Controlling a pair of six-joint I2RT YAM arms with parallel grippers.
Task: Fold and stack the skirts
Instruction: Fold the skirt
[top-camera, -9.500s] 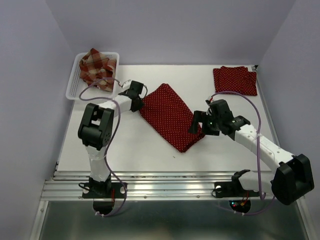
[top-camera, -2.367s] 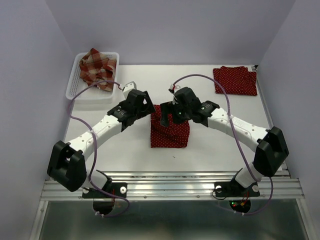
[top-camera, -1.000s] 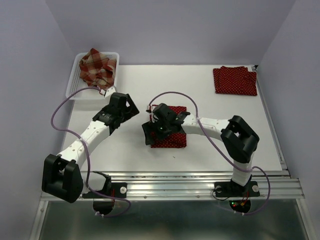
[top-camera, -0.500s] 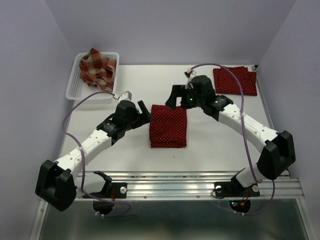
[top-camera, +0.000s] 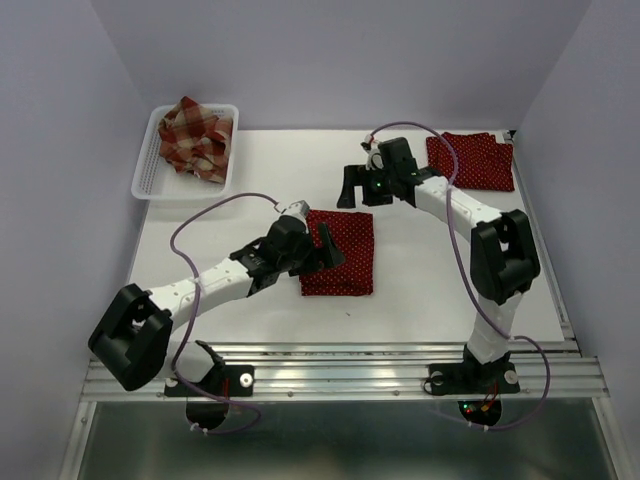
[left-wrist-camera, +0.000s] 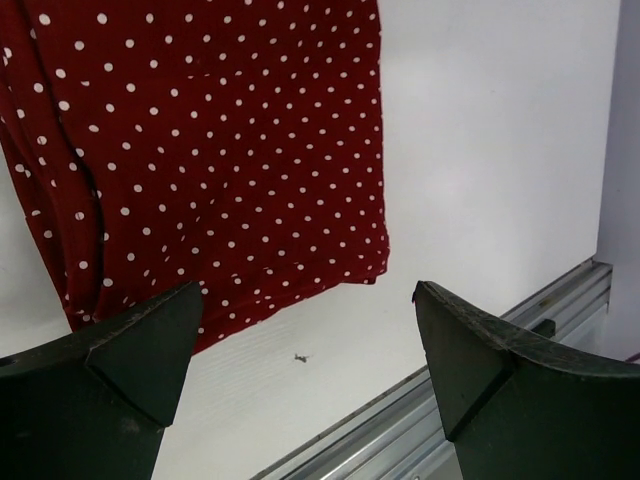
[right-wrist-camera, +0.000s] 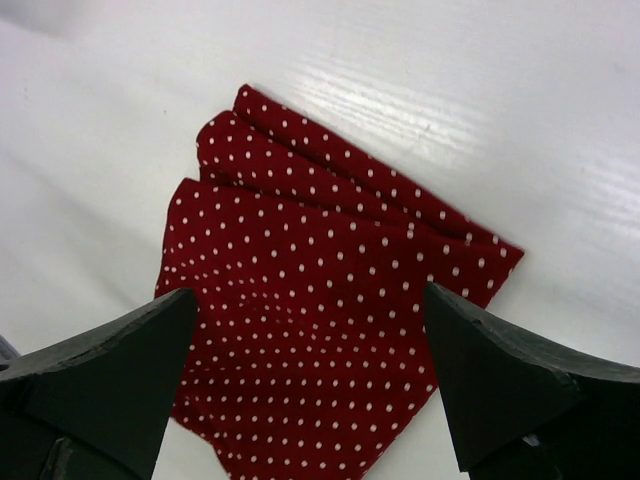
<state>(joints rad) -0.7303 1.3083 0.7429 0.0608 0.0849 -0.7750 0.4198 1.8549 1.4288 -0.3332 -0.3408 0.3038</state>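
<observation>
Roughly mid-table lies a dotted skirt, folded into a flat rectangle. The left gripper is over its left edge with its fingers spread wide. In the left wrist view the skirt's near hem runs between the fingertips, and I cannot tell whether they touch the cloth. The right gripper hangs just past the skirt's far edge, its fingers also apart. Its wrist view shows the cloth lying flat beyond the tips. Well to the right of the right fingers, at the far corner, lies a second dotted skirt, also folded. Far to the left of both grippers, a plaid skirt is heaped in a basket.
</observation>
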